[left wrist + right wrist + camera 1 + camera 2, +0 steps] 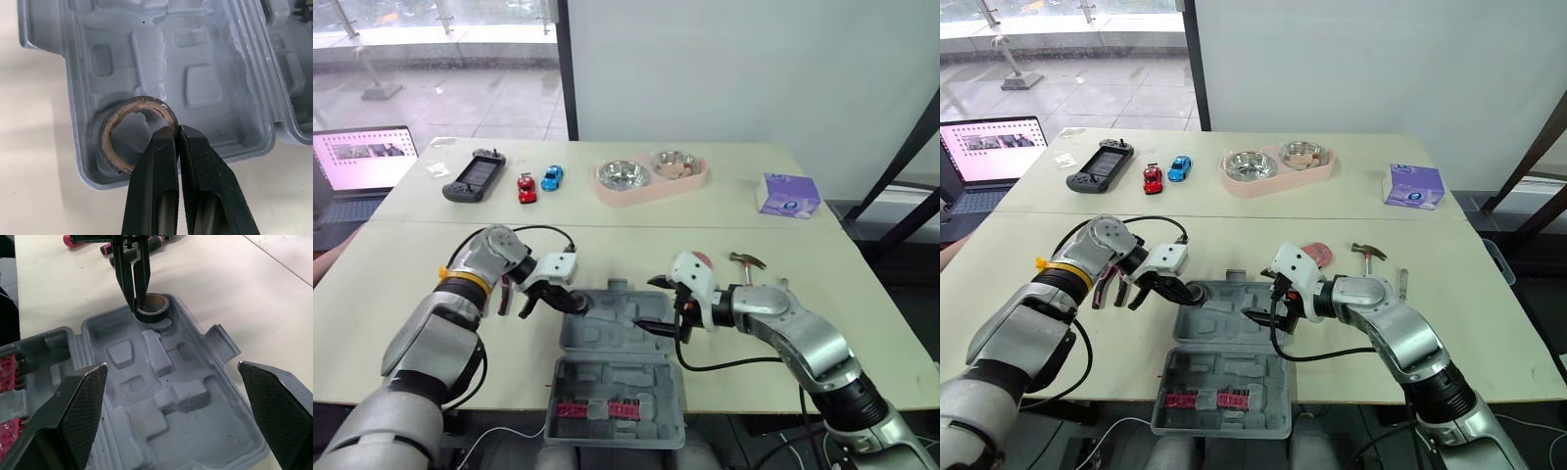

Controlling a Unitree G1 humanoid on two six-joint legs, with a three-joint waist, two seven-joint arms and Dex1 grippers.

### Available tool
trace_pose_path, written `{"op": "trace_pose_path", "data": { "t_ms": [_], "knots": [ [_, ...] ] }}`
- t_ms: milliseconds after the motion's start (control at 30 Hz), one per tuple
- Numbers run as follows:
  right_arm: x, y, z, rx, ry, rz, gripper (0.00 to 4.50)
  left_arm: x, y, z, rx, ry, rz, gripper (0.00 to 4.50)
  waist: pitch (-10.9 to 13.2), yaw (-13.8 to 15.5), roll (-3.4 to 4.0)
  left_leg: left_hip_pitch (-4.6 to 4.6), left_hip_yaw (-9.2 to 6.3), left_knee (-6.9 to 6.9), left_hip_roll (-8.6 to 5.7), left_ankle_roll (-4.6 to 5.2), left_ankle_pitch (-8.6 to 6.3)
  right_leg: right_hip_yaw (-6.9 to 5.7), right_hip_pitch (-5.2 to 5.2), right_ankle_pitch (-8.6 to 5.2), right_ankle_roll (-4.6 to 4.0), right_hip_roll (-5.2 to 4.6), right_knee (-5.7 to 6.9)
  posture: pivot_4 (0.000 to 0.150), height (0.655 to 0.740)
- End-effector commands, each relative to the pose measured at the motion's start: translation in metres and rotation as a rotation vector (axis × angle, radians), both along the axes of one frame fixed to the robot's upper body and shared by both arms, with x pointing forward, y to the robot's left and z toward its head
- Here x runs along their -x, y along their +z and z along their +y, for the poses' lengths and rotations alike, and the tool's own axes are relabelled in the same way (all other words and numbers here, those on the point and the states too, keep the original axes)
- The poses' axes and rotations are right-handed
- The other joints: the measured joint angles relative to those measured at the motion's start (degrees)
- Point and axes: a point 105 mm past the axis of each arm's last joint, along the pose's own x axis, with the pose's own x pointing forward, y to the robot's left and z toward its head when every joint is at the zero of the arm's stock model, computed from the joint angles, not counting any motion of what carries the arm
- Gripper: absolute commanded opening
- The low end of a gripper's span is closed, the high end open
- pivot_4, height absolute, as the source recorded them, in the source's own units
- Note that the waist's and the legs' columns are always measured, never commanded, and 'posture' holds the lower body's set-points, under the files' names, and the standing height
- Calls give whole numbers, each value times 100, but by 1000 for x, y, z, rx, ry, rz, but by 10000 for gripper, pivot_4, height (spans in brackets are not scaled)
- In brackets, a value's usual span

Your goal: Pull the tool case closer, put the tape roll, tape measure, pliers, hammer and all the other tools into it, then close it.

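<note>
The grey tool case [607, 338] lies open at the table's front middle, its lid [617, 406] toward me with pink bits in it. My left gripper [177, 129] is shut on the rim of the black tape roll [104, 142], which rests in the tray's far left corner recess. My right gripper [648, 304] hangs open over the tray's right side, holding nothing. A hammer [747, 260] and a red tape measure [1317, 255] lie behind the right arm. Pink-handled tools [83, 241] lie on the table beside the left gripper.
Along the far side stand a game controller [475, 176], a red toy car [526, 186], a blue toy car [552, 177], a pink double bowl [651, 178] and a purple box [787, 194]. A laptop [362, 162] sits off the table's left. The case lid overhangs the front edge.
</note>
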Motion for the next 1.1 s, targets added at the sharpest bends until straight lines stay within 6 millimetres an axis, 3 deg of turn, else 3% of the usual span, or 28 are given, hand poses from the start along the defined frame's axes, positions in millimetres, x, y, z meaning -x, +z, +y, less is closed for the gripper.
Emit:
{"op": "trace_pose_path", "data": {
  "t_ms": [33,200,300,467,800,900,1000,1100],
  "knots": [
    [0,13,0,-19,4,-49,45000,0,3,2,9,-1,-2,1073,0,-1,0,0,0,0,0,0,0,0,0,0,0,0,0,1500,7387],
    [-1,12,1,-21,5,-48,45000,-3,8,-1,31,13,-14,1073,0,3,0,0,-1,0,0,0,0,-1,0,0,0,0,0,1500,7387],
    [-1,12,1,-20,6,-48,45000,-8,15,-2,48,24,-42,9191,0,4,0,0,-1,0,0,0,0,0,0,0,0,0,0,1500,7387],
    [-1,12,1,-21,7,-47,45000,-10,28,-3,85,22,-67,32518,0,3,0,0,-1,0,0,0,0,-1,0,0,0,0,0,1500,7387],
    [-3,12,-1,-18,5,-50,45000,-15,47,9,222,150,-82,32518,0,-4,1,0,-1,0,0,0,0,-1,0,0,0,0,0,1500,7387],
    [-3,10,-1,-12,2,-48,45000,-14,41,9,309,217,-77,24502,0,-17,1,1,-2,-1,0,0,0,-1,1,0,0,0,1,1500,7387],
    [-3,9,-2,-12,-2,-47,45000,-11,38,7,363,253,-87,9595,1,-13,1,1,-3,-1,0,0,0,-1,0,0,1,1,4,1500,7387],
    [-3,8,-2,-16,-12,-45,45000,-7,30,4,444,319,-97,9595,0,-7,3,2,-3,0,0,0,0,-1,2,0,1,1,3,1500,7387]
  ]
}}
